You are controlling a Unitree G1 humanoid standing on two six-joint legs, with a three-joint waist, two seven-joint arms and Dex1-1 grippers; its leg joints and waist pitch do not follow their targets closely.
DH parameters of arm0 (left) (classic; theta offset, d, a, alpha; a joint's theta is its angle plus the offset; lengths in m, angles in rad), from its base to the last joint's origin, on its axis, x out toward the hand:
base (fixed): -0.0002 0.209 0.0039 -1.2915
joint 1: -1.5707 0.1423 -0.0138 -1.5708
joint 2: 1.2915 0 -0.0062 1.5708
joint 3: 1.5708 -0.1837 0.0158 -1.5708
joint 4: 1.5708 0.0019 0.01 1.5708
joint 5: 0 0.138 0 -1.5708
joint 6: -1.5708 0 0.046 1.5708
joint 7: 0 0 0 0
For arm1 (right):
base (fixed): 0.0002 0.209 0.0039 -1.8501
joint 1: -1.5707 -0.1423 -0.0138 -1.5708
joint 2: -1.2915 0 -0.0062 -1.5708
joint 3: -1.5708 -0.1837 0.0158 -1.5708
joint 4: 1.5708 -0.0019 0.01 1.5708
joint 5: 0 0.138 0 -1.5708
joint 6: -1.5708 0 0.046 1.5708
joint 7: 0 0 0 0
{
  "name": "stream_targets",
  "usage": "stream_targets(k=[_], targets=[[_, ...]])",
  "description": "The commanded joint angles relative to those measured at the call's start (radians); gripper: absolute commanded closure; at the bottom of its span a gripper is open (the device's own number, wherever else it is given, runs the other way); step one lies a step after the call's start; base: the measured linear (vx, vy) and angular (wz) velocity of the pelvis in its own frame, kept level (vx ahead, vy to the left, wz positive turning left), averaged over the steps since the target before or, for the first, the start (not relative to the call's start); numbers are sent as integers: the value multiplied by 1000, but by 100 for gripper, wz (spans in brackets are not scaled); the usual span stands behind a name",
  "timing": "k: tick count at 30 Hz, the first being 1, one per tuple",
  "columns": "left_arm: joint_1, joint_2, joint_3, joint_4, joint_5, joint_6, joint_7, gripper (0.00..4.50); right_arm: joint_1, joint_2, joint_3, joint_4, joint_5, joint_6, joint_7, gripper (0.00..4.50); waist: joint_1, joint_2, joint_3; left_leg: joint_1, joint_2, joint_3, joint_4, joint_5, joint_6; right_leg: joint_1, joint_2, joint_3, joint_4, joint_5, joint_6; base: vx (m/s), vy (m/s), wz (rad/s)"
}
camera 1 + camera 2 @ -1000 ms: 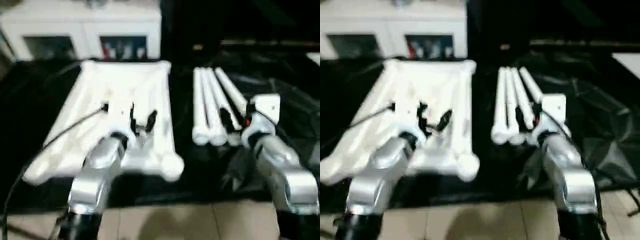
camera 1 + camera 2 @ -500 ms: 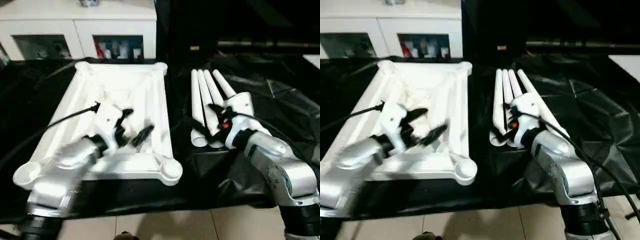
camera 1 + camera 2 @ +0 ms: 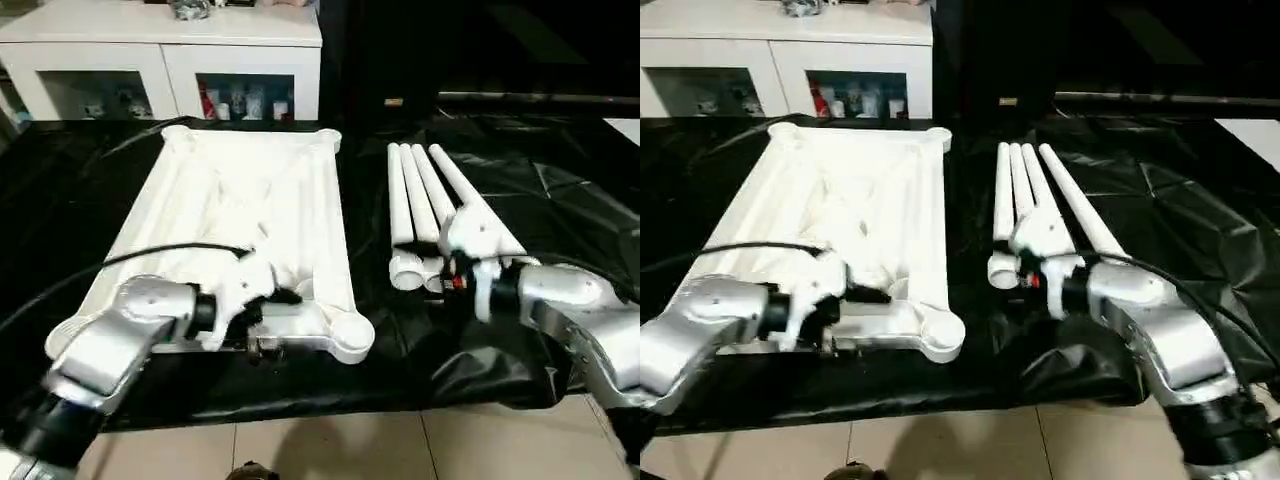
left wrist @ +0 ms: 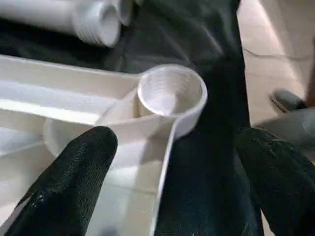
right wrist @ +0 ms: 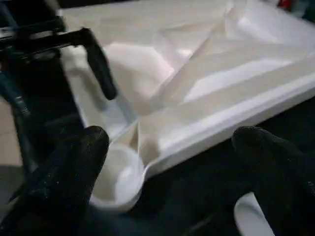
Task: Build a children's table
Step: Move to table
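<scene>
The white tabletop [image 3: 240, 200] lies upside down on black cloth, its ribs and round corner sockets facing up. My left gripper [image 3: 272, 322] is open at its near edge, one finger over the inside and one outside, next to the near right corner socket [image 4: 170, 91]. Several white tubular legs [image 3: 415, 195] lie side by side to the right of it. At their near ends is my right gripper [image 3: 420, 268], open and pointing toward the tabletop, holding nothing. In the right wrist view the left gripper [image 5: 98, 64] stands over the tabletop's edge.
A black cloth [image 3: 560, 180] covers the work surface, crumpled at the right. A white cabinet with glass doors [image 3: 170, 60] stands behind. Tiled floor [image 3: 330, 450] runs along the near edge. A black cable [image 3: 100, 265] loops from my left wrist across the tabletop's left side.
My left gripper has moved from over the tabletop's middle down to its near edge by the right corner socket. The right gripper has moved to the legs' near ends and turned left.
</scene>
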Motion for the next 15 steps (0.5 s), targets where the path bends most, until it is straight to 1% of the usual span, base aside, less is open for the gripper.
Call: stream_targets(k=[1, 2, 4, 5, 6, 7, 8, 10, 11, 13, 14, 15], targets=[[-23, 15, -31, 19, 28, -14, -38, 39, -1, -24, 10, -27, 4, 7, 23, 0, 3, 5, -56, 30, 69, -32, -86, -302, -31, 14, -91, 46, -92, -183, -179, 0, 0, 0], [-32, 24, -49, 34, 43, -22, -51, 39, 2, -33, 13, -29, 0, 9, 30, 0, 5, 8, -57, 27, 69, -30, -84, -274, -22, 16, -90, 45, -91, -161, -183, 0, 0, 0], [-37, 30, -61, 45, 53, -29, -59, 57, 4, -39, 15, -30, -2, 10, 35, 0, 3, 4, -59, 26, 69, -27, -81, -251, -12, 16, -87, 45, -89, -128, -188, 0, 0, 0], [-48, 38, -78, 60, 64, -21, -70, 72, 14, -53, 17, -39, -1, 16, 48, 0, 2, 17, -61, 27, 70, -26, -78, -234, -11, 16, -85, 42, -85, -89, -200, 0, 0, 0], [-54, 35, -81, 67, 66, -12, -71, 79, 18, -57, 17, -42, 0, 17, 51, 0, 2, 13, -62, 28, 70, -25, -76, -230, -9, 17, -83, 42, -85, -72, -204, 0, 0, 0], [-60, 27, -81, 77, 70, -13, -64, 91, 20, -61, 18, -45, -1, 17, 52, 0, 4, 14, -62, 31, 70, -22, -73, -222, -6, 16, -82, 43, -82, -42, -216, 0, 0, 0], [-65, 17, -78, 91, 78, -21, -49, 91, 22, -61, 18, -48, -2, 17, 51, 0, 3, 13, -62, 30, 69, -21, -72, -211, 1, 18, -81, 42, -82, -23, -227, 0, 0, 0], [-71, 8, -78, 107, 89, -30, -41, 114, 26, -61, 18, -52, -3, 19, 52, 0, 6, 12, -62, 30, 70, -20, -70, -208, 8, 19, -84, 42, -82, -30, -235, 0, 0, 0], [-74, 8, -83, 118, 98, -41, -45, 121, 28, -62, 20, -57, -6, 21, 52, 0, 6, 15, -61, 31, 72, -20, -71, -213, 10, 17, -83, 42, -84, -53, -234, 0, 0, 0], [-73, 9, -90, 132, 108, -47, -48, 137, 31, -62, 25, -65, -7, 25, 50, 0, 5, 15, -59, 34, 73, -20, -73, -241, 3, 16, -82, 42, -88, -97, -232, 0, 0, 0], [-73, 10, -91, 134, 110, -46, -47, 156, 32, -62, 25, -66, -7, 25, 49, 0, 4, 15, -57, 36, 73, -20, -74, -258, -2, 13, -81, 43, -89, -125, -229, 0, 0, 0], [-73, 10, -91, 136, 110, -46, -47, 164, 32, -62, 26, -68, -7, 26, 49, 0, 4, 16, -57, 36, 74, -20, -75, -265, -6, 13, -83, 43, -90, -137, -227, 0, 0, 0]])
